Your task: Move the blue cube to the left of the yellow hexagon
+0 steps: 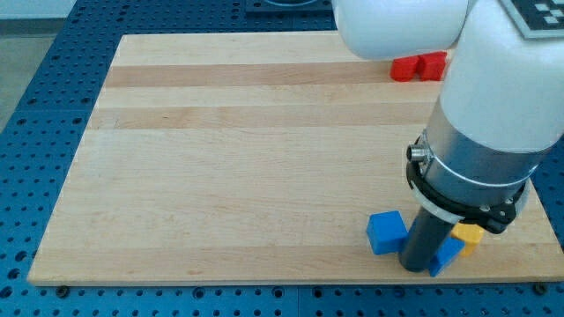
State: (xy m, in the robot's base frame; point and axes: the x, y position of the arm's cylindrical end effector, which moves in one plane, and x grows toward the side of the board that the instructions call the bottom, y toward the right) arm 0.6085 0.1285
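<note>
The blue cube (pixel 387 232) lies near the bottom right of the wooden board (pixel 220 158). My rod comes down just right of it, and my tip (pixel 414 267) sits at the cube's lower right, close to touching it. A yellow block (pixel 469 235), only partly covered, shows right of the rod; its shape cannot be made out. A second blue block (pixel 447 255) peeks out just right of the tip, below the yellow one.
Two red blocks (pixel 419 67) lie near the board's top right, partly under the white arm (pixel 493 88). The board's bottom edge runs just under the tip. A blue perforated table surrounds the board.
</note>
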